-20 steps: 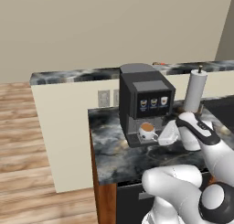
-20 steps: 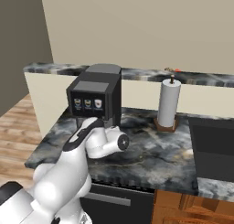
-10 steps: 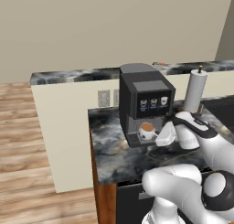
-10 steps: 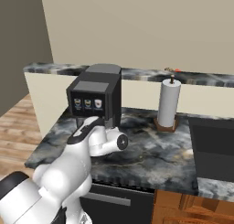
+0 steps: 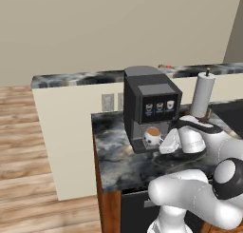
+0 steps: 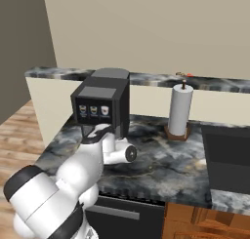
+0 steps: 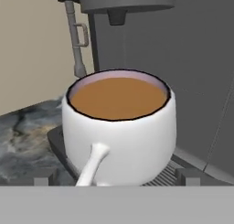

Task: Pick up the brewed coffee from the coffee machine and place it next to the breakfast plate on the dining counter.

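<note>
— Where are your fingers [image 7: 116, 179] now?

— Right at the mug [image 7: 119, 127], low on its near side. My two tips [image 7: 45, 177] stand apart, close by the mug's handle. Whether they touch it I cannot tell; nothing is clamped.

— And where does the mug sit?

— Upright on the drip grate [image 7: 160, 175] of the machine [image 5: 151, 106], under its spout [image 7: 117, 17], on the marbled bench [image 5: 118, 158].

— Which way does its handle point?

— Toward me and downward in my hand view, slanting left.

— How does it look?

— Round, white, nearly full of brown coffee. From the left base view I see it small beside my white hand [image 5: 172, 141]. A paper-towel roll [image 6: 179, 110] stands well apart.
</note>
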Available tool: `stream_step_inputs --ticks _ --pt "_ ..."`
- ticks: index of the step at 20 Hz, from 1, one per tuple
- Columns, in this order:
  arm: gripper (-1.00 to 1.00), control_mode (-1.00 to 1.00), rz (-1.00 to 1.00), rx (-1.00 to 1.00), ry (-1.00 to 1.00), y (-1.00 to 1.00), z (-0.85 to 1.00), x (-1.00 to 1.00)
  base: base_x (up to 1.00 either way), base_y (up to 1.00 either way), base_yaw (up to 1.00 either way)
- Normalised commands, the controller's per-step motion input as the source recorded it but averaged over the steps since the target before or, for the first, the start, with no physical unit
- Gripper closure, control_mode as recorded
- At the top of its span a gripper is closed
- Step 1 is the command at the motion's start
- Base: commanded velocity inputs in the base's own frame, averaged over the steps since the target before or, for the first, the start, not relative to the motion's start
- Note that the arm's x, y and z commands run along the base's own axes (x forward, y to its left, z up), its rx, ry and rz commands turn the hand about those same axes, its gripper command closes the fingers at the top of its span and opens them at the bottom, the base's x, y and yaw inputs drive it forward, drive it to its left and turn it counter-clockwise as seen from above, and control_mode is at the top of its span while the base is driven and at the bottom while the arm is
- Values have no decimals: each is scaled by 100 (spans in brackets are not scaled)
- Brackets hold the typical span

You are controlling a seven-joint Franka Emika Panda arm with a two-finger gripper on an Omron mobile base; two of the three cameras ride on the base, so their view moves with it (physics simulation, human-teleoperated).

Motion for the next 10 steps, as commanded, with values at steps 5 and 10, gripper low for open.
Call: stream_step_inputs --ticks 5,10 --pt "100 -100 0 0 0 7 -10 12 0 0 0" --pt "100 -100 0 0 0 0 0 0 0 0 0"
